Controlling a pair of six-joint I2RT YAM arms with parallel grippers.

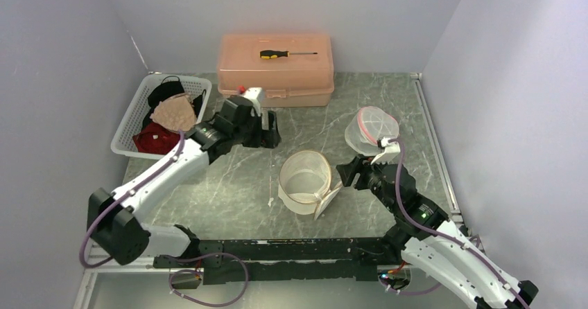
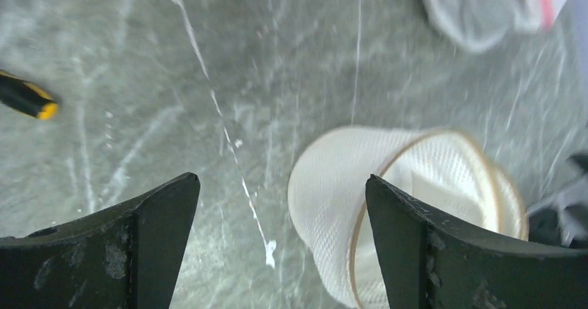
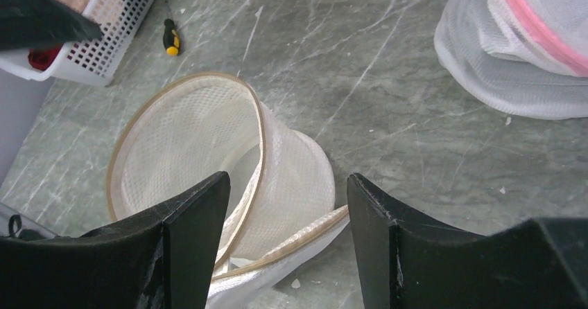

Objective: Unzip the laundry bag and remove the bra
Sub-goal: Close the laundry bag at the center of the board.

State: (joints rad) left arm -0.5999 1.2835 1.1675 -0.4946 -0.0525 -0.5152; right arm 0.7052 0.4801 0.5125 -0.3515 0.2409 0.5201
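Right gripper: fingers spread wide and holding nothing, poised just above the near right edge of the cream mesh laundry bag.
Cream mesh laundry bag: sat mid-table between the two arms, with its mouth gaping open. Its round lid flap hung off the near right side, and only mesh showed inside.
Left gripper: fingers wide apart and empty, held above bare table to the far left of the cream bag and clear of it.
Small screwdriver: lay on the table just beside the basket.
Pink-trimmed mesh bag: stood right of centre, beyond the right gripper and apart from the cream bag.
White basket: sat at the far left with garments piled inside. A beige garment lay on top, over black and red ones. Whether it was the bra could not be told.
Peach plastic box: stood against the back wall with its lid closed.
Long screwdriver: rested on the box lid.
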